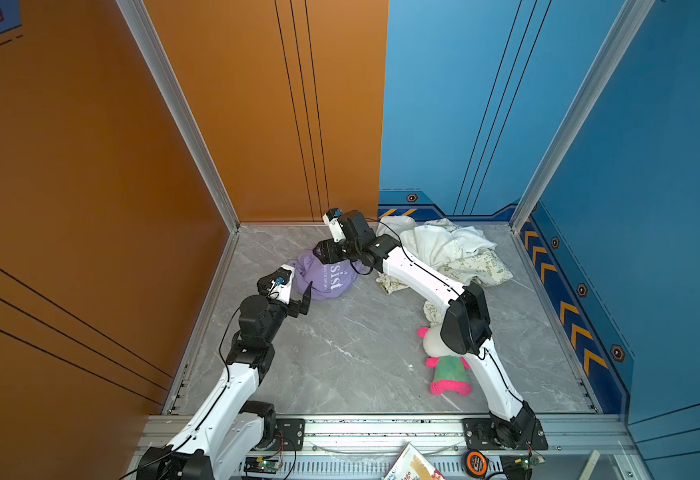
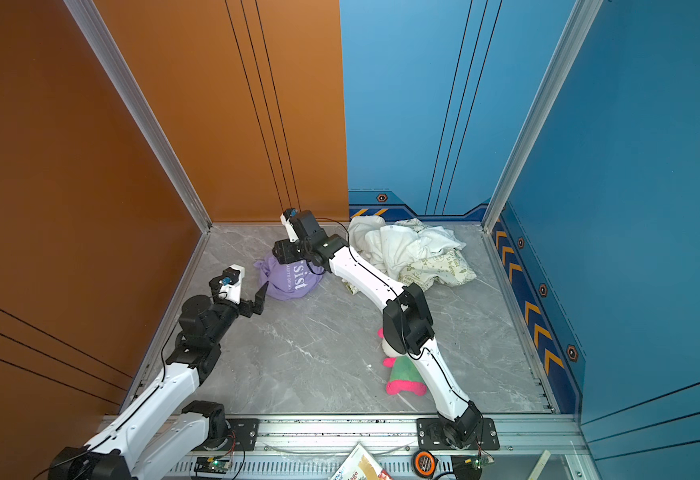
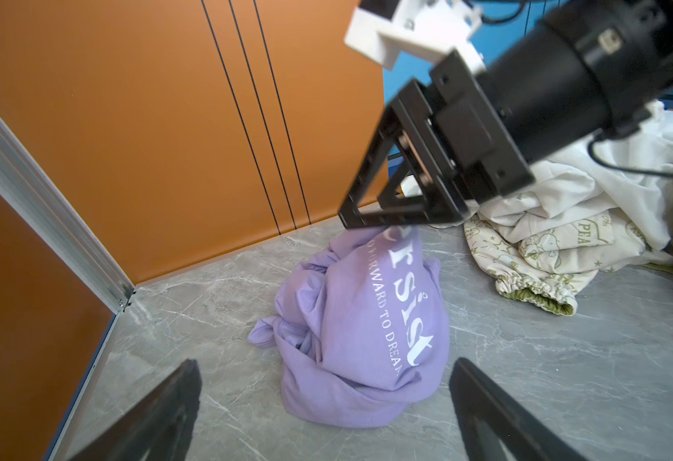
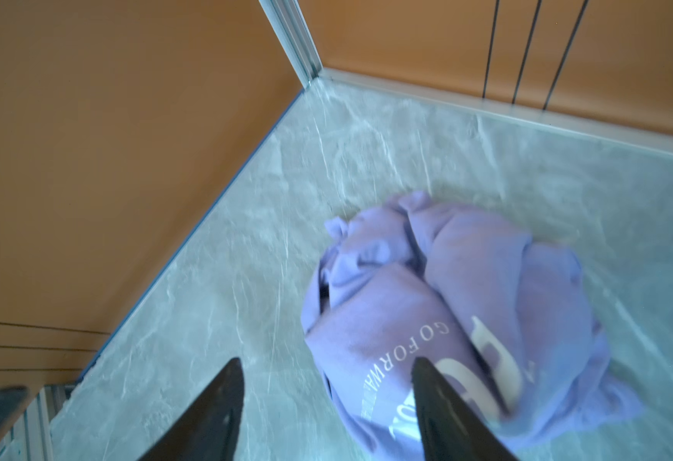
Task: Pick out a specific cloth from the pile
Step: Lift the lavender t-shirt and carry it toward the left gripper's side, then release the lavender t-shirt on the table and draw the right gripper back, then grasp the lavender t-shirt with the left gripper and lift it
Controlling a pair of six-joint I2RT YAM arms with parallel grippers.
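Lilac cloth (image 1: 325, 276) heaped on desk (image 1: 360, 353), apart from pile (image 1: 452, 249) (separation looks done). Right end effector (image 4: 326, 361) over it, jaws apart; left end effector (image 3: 325, 362) spread, empty.

plush bear (image 1: 448, 370): head behind right arm (image 1: 418, 270) | cloth (image 4: 466, 279): blurred, lettering partly hidden

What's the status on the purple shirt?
Both open: left gripper beside shirt, right gripper just above it. Shirt bunched on table, apart from pile. Nothing in the way.
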